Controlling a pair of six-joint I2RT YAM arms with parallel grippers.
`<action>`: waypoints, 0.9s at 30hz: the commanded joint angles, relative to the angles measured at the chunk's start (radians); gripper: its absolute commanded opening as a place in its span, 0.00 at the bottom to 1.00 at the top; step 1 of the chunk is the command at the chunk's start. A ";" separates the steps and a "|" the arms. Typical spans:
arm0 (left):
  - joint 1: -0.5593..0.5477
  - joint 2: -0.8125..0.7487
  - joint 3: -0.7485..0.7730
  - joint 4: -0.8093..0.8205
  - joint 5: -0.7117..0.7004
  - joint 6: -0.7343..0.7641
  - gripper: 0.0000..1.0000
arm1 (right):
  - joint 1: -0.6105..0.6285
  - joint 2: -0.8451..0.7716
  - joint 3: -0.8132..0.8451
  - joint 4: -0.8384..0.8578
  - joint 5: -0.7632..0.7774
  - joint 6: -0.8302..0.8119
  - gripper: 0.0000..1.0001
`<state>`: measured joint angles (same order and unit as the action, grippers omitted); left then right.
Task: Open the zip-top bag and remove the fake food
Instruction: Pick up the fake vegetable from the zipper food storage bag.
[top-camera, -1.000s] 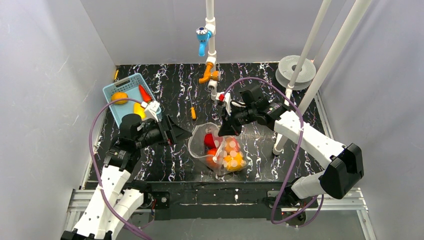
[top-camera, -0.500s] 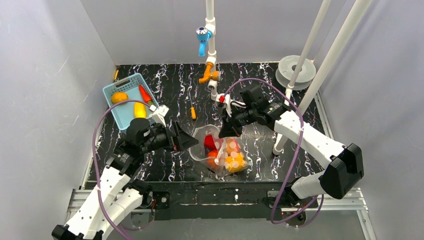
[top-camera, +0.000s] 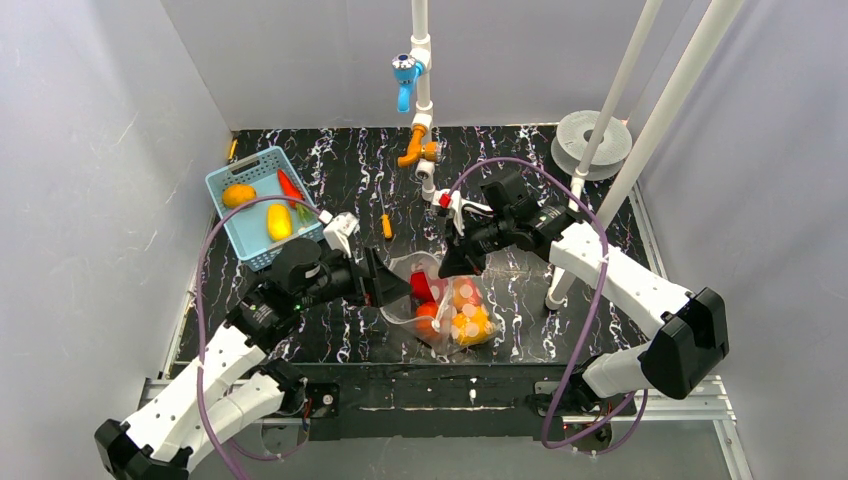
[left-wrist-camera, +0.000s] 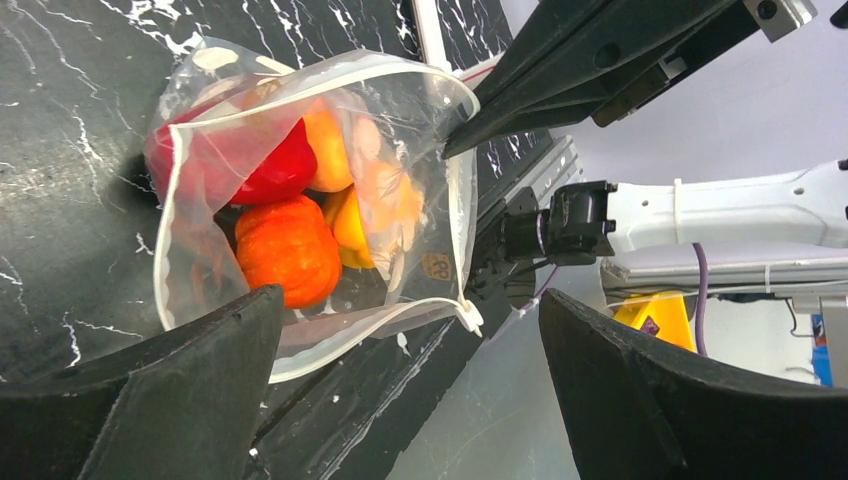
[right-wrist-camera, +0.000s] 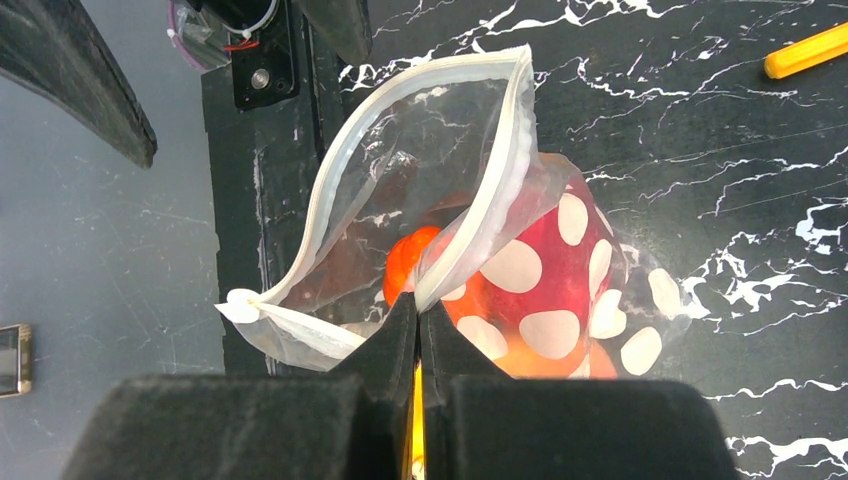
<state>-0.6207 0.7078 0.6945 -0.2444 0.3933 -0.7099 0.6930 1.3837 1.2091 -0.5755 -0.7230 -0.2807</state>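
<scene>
My open left tool (top-camera: 388, 282) has swung in to the mouth of the zip-top bag (right-wrist-camera: 400, 170) at centre frame. My right tool (right-wrist-camera: 418, 310) pinches its rim, leaving the fake food (left-wrist-camera: 288, 250) reachable.

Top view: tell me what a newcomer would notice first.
The dotted clear bag at the centre of the table, stuffed with red and orange toy food, draws the eye first. The right fingers pinch its rim, holding the mouth open, while the left fingers stand spread wide beside that mouth.
</scene>
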 joint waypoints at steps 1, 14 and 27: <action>-0.070 0.027 -0.008 0.048 -0.076 0.008 0.98 | -0.008 -0.037 -0.011 0.005 -0.037 -0.015 0.01; -0.219 0.129 0.013 0.059 -0.216 0.029 0.90 | -0.012 -0.047 -0.019 0.008 -0.041 -0.017 0.01; -0.261 0.300 0.054 0.009 -0.292 0.074 0.69 | -0.014 -0.049 -0.025 0.014 -0.051 -0.015 0.01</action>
<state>-0.8620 0.9812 0.7027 -0.2107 0.1291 -0.6633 0.6827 1.3683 1.1907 -0.5757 -0.7432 -0.2886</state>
